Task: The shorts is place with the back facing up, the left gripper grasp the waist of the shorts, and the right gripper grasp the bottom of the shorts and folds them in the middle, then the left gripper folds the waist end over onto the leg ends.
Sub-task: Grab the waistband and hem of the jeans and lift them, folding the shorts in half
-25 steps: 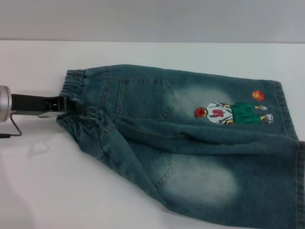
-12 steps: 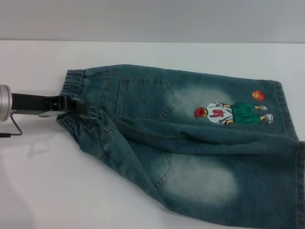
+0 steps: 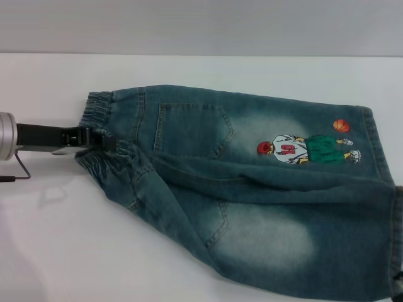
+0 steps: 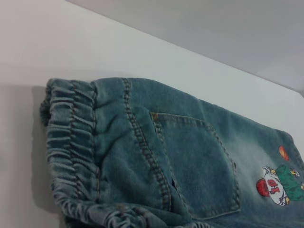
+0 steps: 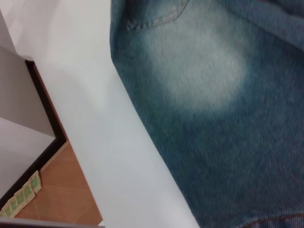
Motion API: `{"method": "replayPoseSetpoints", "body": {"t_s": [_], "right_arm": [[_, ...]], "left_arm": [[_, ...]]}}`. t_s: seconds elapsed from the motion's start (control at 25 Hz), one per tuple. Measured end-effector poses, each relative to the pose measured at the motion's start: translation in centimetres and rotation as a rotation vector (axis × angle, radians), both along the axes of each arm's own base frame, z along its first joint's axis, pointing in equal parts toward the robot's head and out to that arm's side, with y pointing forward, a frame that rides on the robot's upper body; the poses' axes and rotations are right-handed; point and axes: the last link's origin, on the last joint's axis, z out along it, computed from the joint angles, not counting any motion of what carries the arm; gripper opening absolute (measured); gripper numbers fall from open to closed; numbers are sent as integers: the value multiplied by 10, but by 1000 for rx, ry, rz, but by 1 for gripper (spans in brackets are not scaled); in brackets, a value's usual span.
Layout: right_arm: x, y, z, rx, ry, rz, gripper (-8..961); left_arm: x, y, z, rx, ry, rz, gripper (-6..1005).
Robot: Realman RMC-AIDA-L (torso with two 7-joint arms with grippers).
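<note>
The faded blue denim shorts (image 3: pixel 252 189) lie back up on the white table (image 3: pixel 189 69). The gathered waist (image 3: pixel 99 108) points left and the leg ends (image 3: pixel 370 135) point right, by the embroidered player (image 3: pixel 308 150). My left gripper (image 3: pixel 108 141) reaches in from the left and is shut on the middle of the waist, which bunches around its black claw. The left wrist view shows the ruffled waist (image 4: pixel 71 137) and a back pocket (image 4: pixel 199 161) up close. A small dark tip of my right gripper (image 3: pixel 398 284) shows at the lower right corner, by the nearer leg hem.
In the right wrist view the shorts (image 5: pixel 213 95) lie near the table's front edge (image 5: pixel 71 142), with a dark frame and brown floor (image 5: pixel 61 190) below it. A grey wall runs behind the table. Bare white tabletop lies to the left of the shorts and in front of them.
The right gripper's dark tip has come into view at the lower right corner, and the nearer leg hem has shifted slightly left. The left gripper has barely moved.
</note>
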Motion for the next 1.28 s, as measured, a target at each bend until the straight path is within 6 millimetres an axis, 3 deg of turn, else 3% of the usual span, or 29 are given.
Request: {"method": "replayPoseSetpoints", "body": {"t_s": [0.52,0.96,1.28], "right_arm": [[-21,16,-11,-25,20,71,511],[-21,15,-20,-28,16,86,509],[-21,19,-26,-4,3,103,299]], "left_arm": [[0,-1,-2,3,-1,3,106],[-2,-1,-1,9,2,6,111],[-2,0,-2,15,4,2,115]]}}
